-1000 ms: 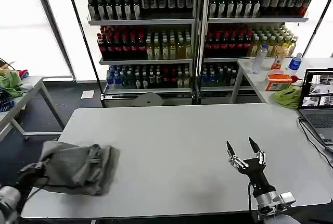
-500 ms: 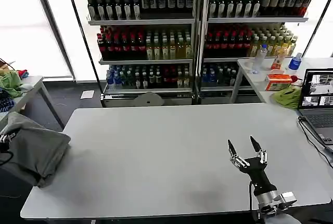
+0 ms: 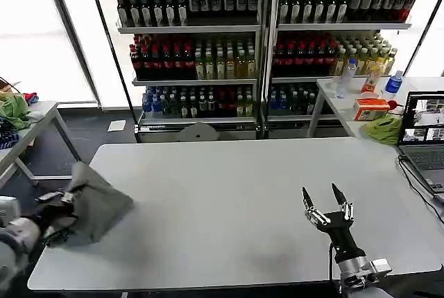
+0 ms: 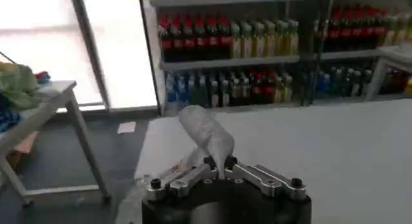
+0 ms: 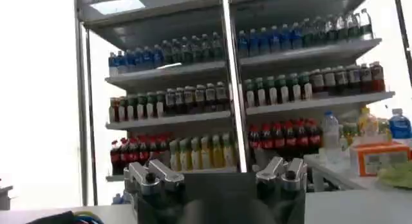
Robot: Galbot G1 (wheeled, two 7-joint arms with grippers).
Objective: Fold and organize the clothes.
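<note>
A light grey shirt is bunched into a peaked bundle at the left edge of the white table. My left gripper is at the bundle's left side, shut on a fold of it. In the left wrist view the fingertips pinch a narrow ridge of the grey shirt, which rises from them over the table's left corner. My right gripper stands open near the table's front right, fingers pointing level toward the back with nothing between them. In its wrist view the right gripper is spread wide.
Shelves of bottles fill the back. A side table at the left carries a green cloth heap. At the right sit a laptop, another green cloth, bottles and an orange box.
The left gripper swung the grey shirt off the table's left edge, then back over the left edge; the shirt is now bunched smaller. The right arm has not moved.
</note>
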